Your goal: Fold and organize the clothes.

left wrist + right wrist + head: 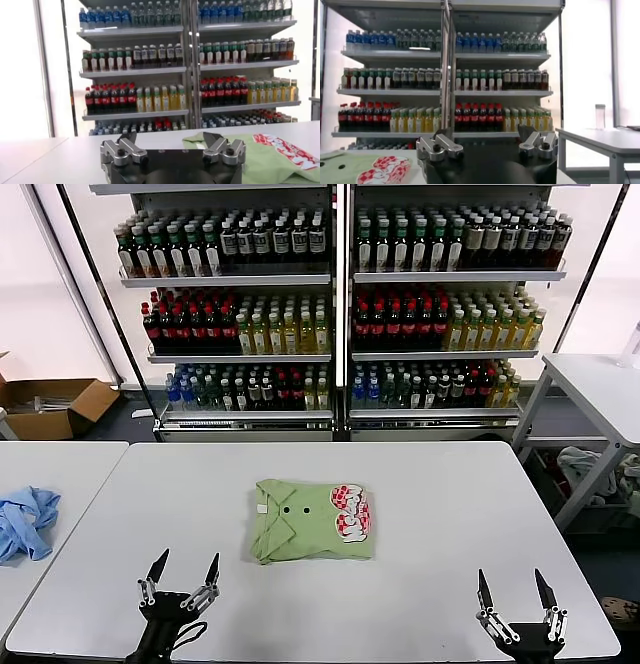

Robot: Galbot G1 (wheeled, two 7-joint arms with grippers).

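A light green shirt [312,520] lies folded into a compact rectangle near the middle of the white table [440,484]. Its collar sits at the robot's left end of the bundle, two small dark buttons show on the upper face, and the red-and-white printed graphic [351,511] lies at the right end. The fold looks slightly uneven along the near edge, though the head view is too coarse to tell how the layers stack.

The left gripper [184,572] hovers over the near-left part of the table, its two dark fingers spread apart and holding nothing. It is well apart from the shirt. In the left wrist view the same gripper [173,141] shows its fingers parted, with the green shirt [270,155] lying beyond it on the tabletop.

The right gripper [516,588] hovers at the near-right edge of the table, also spread wide and empty, well apart from the shirt. The right wrist view shows this gripper [487,141] with a clear gap between the fingers and a corner of the shirt [350,167] off to one side.

A crumpled light blue garment [24,522] rests on the neighbouring table [60,464] to the robot's left. Behind both tables stand shelves of bottled drinks [340,304], and an open cardboard box [50,406] sits on the floor at the far left.
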